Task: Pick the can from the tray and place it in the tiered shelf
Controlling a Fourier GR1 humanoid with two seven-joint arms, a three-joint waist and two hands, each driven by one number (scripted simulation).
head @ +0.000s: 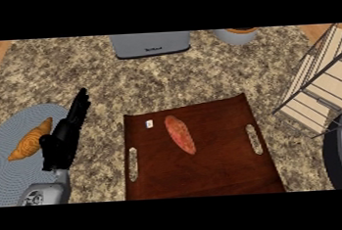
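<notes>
On the dark wooden tray [206,174] no can shows; only a reddish oblong sweet potato [180,134] and a small white tag [150,123]. Can's location: can't tell. Left hand [63,137] is open, fingers straight, resting beside the tray over a blue-grey round placemat [11,179] holding a croissant [32,140]. Right hand out of view. Risk: grabbing the wrong item, or clipping the wire-framed wooden tiered shelf [324,87] at right. Speckled granite counter [165,83]; grey toaster [150,43] at the back.

Kitchen: speckled granite counter [164,78], grey toaster [150,43] at the back edge, wooden serving tray [205,169], croissant [32,140] on a woven placemat [11,179].
</notes>
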